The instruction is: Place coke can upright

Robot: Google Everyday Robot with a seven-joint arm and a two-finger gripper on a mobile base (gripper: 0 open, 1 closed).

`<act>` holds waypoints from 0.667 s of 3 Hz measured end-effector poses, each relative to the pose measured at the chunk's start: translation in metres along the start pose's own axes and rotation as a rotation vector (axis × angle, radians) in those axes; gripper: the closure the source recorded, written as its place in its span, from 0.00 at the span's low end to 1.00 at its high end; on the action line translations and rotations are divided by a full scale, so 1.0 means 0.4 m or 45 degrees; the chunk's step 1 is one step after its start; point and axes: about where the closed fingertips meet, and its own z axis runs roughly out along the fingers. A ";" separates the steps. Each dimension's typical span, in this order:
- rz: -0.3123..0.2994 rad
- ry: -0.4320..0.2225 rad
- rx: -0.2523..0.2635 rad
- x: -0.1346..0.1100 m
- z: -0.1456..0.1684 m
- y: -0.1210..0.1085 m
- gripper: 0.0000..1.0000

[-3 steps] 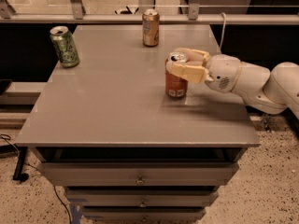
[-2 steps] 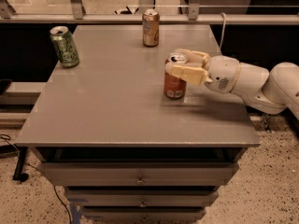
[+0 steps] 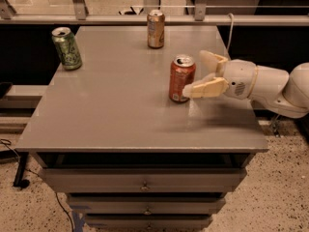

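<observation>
The coke can [image 3: 182, 79] stands upright on the table [image 3: 120, 110], right of centre toward the right edge. The gripper [image 3: 194, 72] reaches in over that edge, fingers spread and gripping nothing, the nearer finger just beside the can.

I see the coke can [image 3: 181, 79] as red-orange with white lettering and a silver top. It stands on a plain matte grey table [image 3: 116, 115]. My gripper [image 3: 194, 74], just right of the can, has cream-tan fingers [image 3: 207, 87] spread apart. The arm [image 3: 260, 81] behind it is white. At the back left, the green can [image 3: 66, 48] shows pale markings and a silver lid. The gold can [image 3: 155, 29] at the back middle is gold-brown. The drawers [image 3: 145, 180] are grey, and the floor [image 3: 285, 187] is speckled beige.
</observation>
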 end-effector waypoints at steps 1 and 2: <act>-0.031 0.118 0.070 -0.007 -0.113 -0.009 0.00; -0.057 0.270 0.213 -0.032 -0.302 -0.013 0.00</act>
